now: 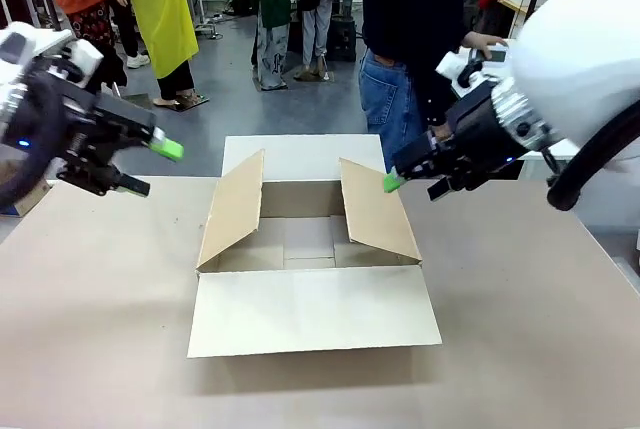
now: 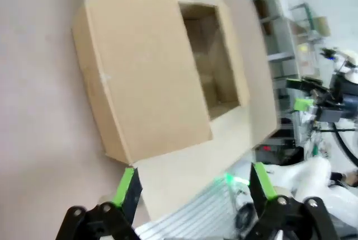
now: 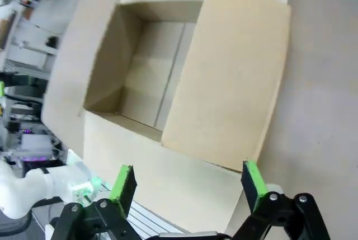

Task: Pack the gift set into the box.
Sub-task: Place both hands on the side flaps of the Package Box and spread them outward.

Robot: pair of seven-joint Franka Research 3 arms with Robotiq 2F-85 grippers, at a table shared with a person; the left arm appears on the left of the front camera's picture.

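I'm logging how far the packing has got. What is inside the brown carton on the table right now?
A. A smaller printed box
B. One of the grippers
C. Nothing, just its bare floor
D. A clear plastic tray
C: the box stands open, and its bare cardboard floor shows in both the front and right wrist views with nothing lying on it.

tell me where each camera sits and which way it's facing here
Front view: fixed on the robot's side, facing across the table at the box and a person beyond; left gripper and right gripper flank the box.
Left wrist view: on the left wrist, looking down at the box; left gripper open at bottom.
Right wrist view: on the right wrist, looking down into the box; right gripper open at bottom.
Shared: both wrist views see the box's inside from opposite sides.
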